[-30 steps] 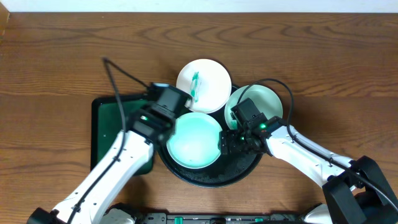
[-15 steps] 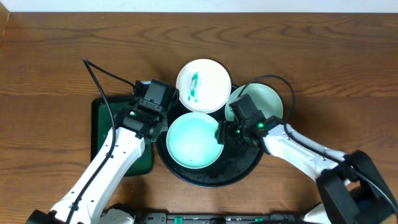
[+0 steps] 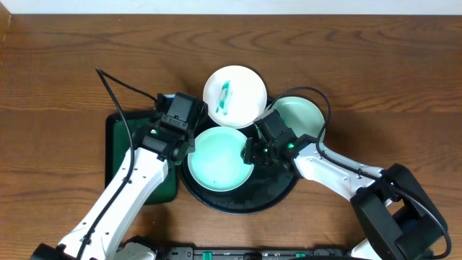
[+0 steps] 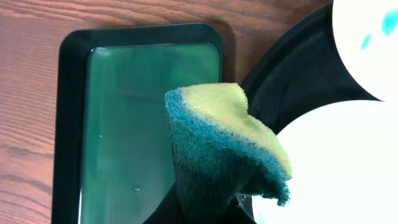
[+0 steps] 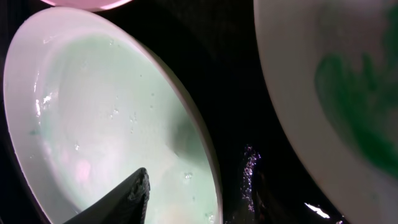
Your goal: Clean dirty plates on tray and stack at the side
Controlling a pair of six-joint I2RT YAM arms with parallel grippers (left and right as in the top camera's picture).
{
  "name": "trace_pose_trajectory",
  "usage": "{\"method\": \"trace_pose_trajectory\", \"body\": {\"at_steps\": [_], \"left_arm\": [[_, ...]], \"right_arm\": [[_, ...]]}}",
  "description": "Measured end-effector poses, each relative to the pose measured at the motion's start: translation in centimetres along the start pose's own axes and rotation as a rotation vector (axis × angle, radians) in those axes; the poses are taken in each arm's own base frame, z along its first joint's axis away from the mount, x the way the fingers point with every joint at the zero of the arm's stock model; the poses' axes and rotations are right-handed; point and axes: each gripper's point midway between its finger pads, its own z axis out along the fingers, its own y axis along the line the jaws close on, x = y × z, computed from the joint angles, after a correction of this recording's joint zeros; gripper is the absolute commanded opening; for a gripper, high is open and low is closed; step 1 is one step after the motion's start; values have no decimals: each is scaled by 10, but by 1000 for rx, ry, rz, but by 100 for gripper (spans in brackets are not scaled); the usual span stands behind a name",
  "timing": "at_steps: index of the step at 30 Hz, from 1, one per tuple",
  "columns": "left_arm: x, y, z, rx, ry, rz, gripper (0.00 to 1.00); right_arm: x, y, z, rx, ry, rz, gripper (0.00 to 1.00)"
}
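Note:
The black tray (image 3: 278,193) holds three white plates. The far plate (image 3: 234,96) has a teal smear. The right plate (image 3: 302,115) is smeared green. The front plate (image 3: 219,159) is wet and pale teal. My right gripper (image 3: 250,153) is open with its jaws either side of the front plate's (image 5: 106,112) right rim. One finger (image 5: 127,196) hangs over the plate's inside, and the other is lost against the dark tray. My left gripper (image 3: 182,137) is shut on a yellow-and-green sponge (image 4: 224,146), held above the tray's left rim beside the front plate (image 4: 339,171).
A green rectangular tray (image 3: 119,155) lies left of the black tray, partly under my left arm, and shows with its dark rim (image 4: 68,124) in the left wrist view. Bare wooden table (image 3: 65,65) surrounds both. A black cable (image 3: 123,90) arcs above the left arm.
My left gripper moved the sponge only slightly beside the front plate's left edge, then held still. My right gripper moved up-left onto that plate's right rim, jaws narrowing. The plate shifted slightly left.

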Motion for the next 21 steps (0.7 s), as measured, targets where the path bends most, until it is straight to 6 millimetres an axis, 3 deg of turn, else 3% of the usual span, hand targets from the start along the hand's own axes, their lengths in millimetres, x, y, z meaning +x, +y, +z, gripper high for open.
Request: {"method": "trace_pose_trajectory", "body": {"at_steps": [2,5,15,17,18,19,21], "left_arm": [[0,0,0,0,0,0,7],[0,0,0,0,0,0,7],[0,0,0,0,0,0,7],[0,0,0,0,0,0,7],[0,0,0,0,0,0,7],[0,0,0,0,0,0,7],[0,0,0,0,0,0,7]], "right_arm": [[0,0,0,-1,0,11,45],[0,2,2,-10,1,32,47],[-1,14,7,-74,5,89,40],[-2,14,8,-75,4,99,29],[-1,14,8,-75,6,102,20],[0,12,9,-71,10,106,4],[3,8,12,-58,23,125,1]]}}
